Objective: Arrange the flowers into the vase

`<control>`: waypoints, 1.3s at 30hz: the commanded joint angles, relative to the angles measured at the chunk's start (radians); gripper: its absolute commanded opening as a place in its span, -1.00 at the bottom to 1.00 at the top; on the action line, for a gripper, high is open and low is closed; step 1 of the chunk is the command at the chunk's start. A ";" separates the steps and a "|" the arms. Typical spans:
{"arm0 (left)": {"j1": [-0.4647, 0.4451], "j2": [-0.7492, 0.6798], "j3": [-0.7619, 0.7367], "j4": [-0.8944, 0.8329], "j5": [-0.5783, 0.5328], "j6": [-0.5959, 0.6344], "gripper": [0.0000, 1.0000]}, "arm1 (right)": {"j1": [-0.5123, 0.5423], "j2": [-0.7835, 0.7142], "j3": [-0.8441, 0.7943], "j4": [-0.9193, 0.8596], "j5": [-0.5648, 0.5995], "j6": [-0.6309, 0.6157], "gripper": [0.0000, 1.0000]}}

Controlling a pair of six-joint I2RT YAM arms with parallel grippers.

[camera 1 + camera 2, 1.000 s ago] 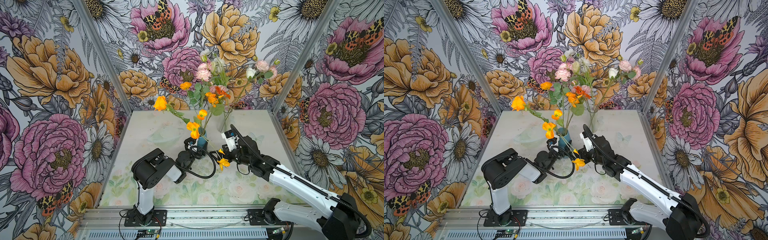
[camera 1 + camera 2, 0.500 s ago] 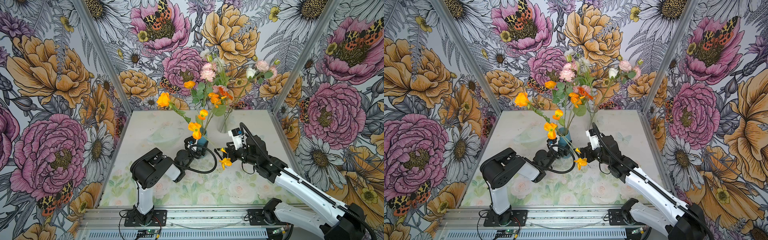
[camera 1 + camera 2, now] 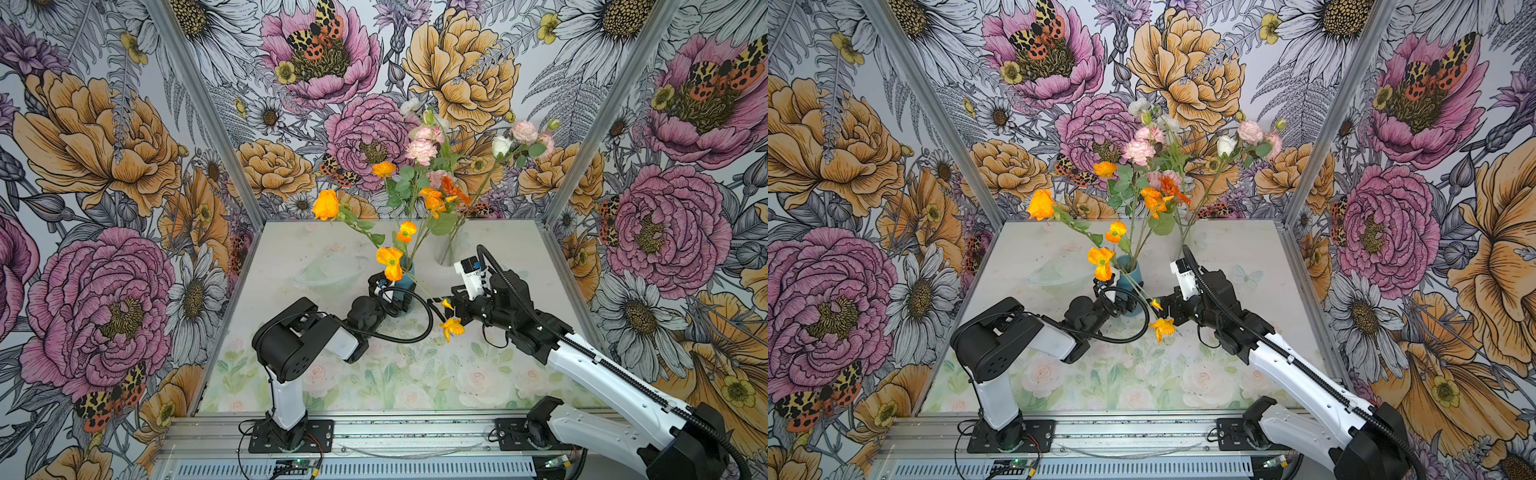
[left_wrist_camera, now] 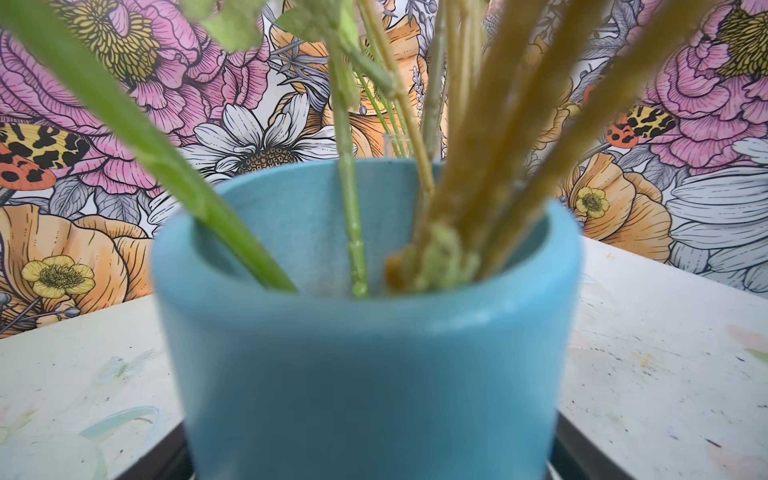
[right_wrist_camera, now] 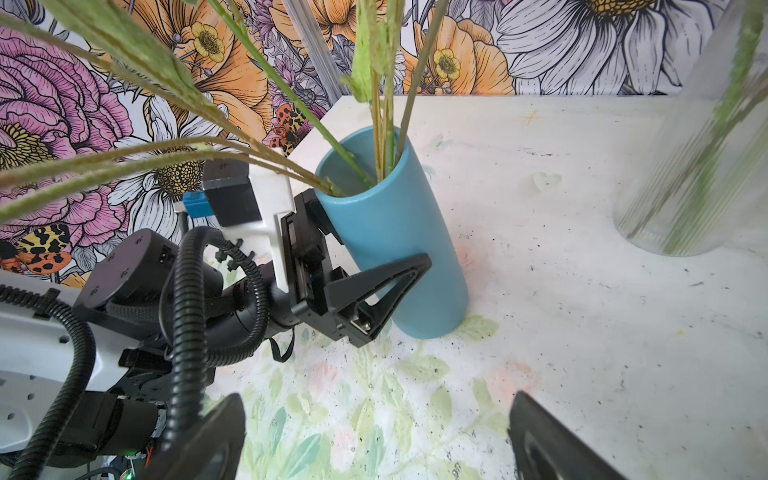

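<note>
The flowers (image 3: 432, 199) stand in two vessels near the middle of the table (image 3: 374, 386). Orange blooms on long green stems fan out of a blue vase (image 3: 407, 297), and pink and cream-white ones rise from a clear ribbed glass vase (image 3: 446, 249) just behind it to the right. The left wrist view looks into the blue vase's mouth, where several green and yellowish stems lean against the rim. One stem droops over the rim towards the right arm, and its orange bloom (image 3: 452, 327) hangs low over the table. The left gripper (image 3: 401, 307) straddles the blue vase low down, its jaws spread wide and closed against the vase's sides. The right gripper (image 5: 374, 415) sits just beside the drooping bloom, its jaws fully spread with only bare table between them.
</note>
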 commanded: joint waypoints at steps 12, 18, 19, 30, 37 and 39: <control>0.105 -0.066 0.107 0.133 0.080 -0.031 -0.14 | -0.044 0.031 0.052 0.010 -0.013 -0.008 0.99; 0.144 -0.037 0.171 0.133 0.104 -0.050 -0.15 | -0.077 0.058 0.079 0.009 -0.038 -0.029 0.99; 0.146 -0.036 0.182 0.133 0.107 -0.052 -0.15 | -0.082 0.062 0.082 0.009 -0.044 -0.031 0.99; 0.180 0.072 0.307 0.133 0.123 -0.065 -0.18 | -0.122 0.100 0.099 0.009 -0.070 -0.059 0.99; 0.224 0.178 0.464 0.133 0.148 -0.087 -0.18 | -0.148 0.128 0.119 0.010 -0.077 -0.084 0.99; 0.238 0.200 0.501 0.133 0.157 -0.100 -0.19 | -0.158 0.139 0.128 0.012 -0.080 -0.091 0.99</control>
